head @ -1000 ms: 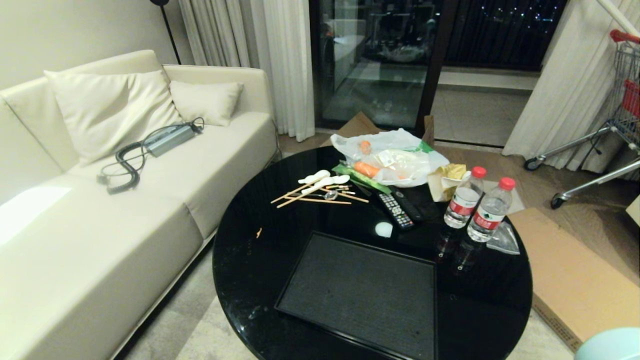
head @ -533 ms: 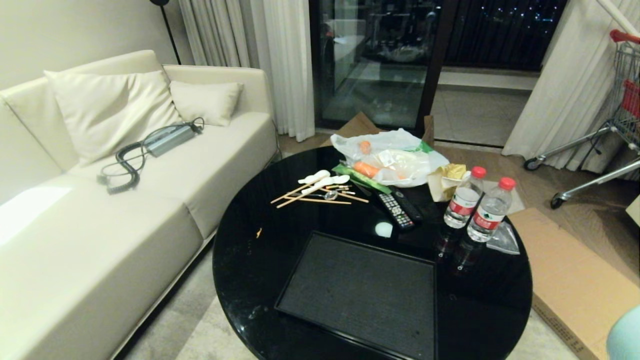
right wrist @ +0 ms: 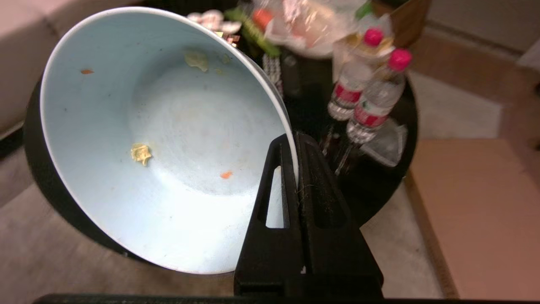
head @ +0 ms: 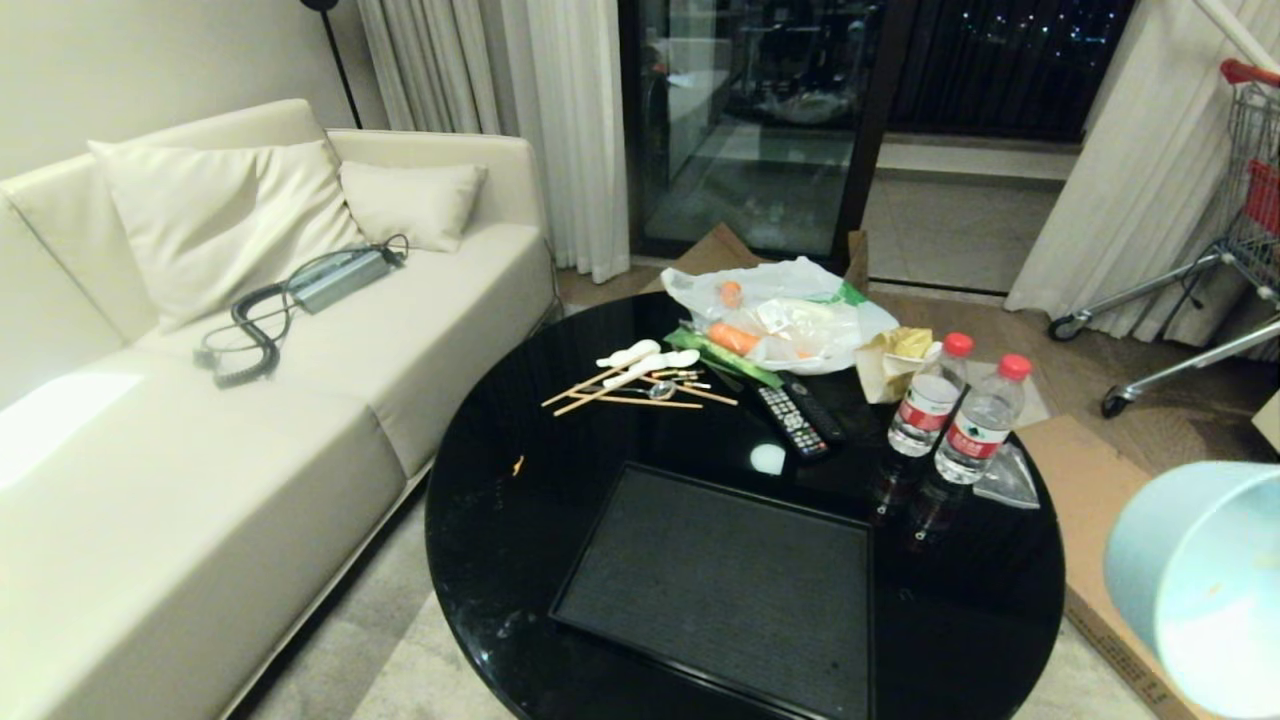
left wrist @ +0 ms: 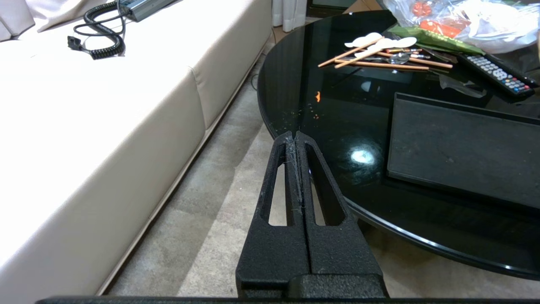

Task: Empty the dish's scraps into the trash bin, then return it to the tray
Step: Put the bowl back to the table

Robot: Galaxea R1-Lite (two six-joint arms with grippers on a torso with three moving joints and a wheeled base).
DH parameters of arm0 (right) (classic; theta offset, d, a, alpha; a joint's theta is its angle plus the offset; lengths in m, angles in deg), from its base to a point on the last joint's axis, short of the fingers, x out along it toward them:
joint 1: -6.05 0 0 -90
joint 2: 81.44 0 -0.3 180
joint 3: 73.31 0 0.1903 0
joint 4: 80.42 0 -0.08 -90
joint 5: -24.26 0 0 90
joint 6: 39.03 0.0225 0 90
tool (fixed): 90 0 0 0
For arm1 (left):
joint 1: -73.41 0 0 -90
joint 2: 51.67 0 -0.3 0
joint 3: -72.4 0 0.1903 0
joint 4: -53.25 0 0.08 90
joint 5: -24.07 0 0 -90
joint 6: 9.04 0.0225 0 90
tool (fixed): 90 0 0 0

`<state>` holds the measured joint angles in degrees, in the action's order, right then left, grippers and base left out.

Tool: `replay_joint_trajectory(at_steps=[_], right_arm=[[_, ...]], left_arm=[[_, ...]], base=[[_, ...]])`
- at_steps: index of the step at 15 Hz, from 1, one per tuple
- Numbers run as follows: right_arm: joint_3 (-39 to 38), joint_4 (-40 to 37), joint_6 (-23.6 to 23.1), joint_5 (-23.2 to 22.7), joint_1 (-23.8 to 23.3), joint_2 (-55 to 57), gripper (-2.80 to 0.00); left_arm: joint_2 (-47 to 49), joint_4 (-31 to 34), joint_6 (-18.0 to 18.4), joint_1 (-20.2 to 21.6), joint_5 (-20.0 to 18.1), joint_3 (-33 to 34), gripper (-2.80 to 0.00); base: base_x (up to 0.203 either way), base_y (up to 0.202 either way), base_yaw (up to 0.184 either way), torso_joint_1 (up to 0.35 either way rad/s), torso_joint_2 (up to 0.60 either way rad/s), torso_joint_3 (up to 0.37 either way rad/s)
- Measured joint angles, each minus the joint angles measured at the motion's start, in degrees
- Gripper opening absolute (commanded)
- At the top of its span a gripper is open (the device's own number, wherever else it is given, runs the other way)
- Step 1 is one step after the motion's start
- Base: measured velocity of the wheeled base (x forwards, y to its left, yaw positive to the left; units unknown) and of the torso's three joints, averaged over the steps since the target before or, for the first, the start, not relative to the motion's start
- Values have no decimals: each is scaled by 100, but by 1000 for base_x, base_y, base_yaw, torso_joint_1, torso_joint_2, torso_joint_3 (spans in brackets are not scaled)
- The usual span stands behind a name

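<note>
From the head camera, the round glossy black table (head: 480,520) carries the large flat rectangular black tray (head: 720,590) at its near edge, bare. The pale blue-white glossy deep bowl (head: 1195,580) hangs tilted off the table's near right edge, over a flat brown cardboard sheet (head: 1130,540) on the floor.

In the left wrist view, the left gripper (left wrist: 296,137) has its fingers pressed together, holding nothing, beside the table's left edge.

In the right wrist view, the right gripper (right wrist: 294,141) pinches the bowl's (right wrist: 168,139) rim; a few orange and yellowish scraps (right wrist: 141,153) cling inside.
</note>
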<state>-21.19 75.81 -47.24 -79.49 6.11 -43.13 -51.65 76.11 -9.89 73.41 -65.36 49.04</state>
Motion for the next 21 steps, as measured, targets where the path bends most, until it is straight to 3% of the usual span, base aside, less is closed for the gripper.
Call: replay_joint_trajectory(at_steps=[4, 9, 15, 21], right_arm=[[162, 22, -63, -35, 415, 1313, -280], [493, 477, 179, 523, 1387, 3135, -280], [1566, 924, 1889, 1774, 2828, 5388, -280], [2639, 630, 3232, 2094, 3262, 7046, -280]], left_arm=[[0, 0, -2, 0, 0, 0, -280], [0, 0, 0, 0, 2, 0, -280], [0, 0, -1, 0, 2, 0, -280], [0, 0, -1, 0, 2, 0, -280]], base=[[0, 0, 0, 0, 0, 0], [0, 0, 0, 0, 0, 0], [0, 0, 0, 0, 0, 0], [0, 0, 0, 0, 0, 0]])
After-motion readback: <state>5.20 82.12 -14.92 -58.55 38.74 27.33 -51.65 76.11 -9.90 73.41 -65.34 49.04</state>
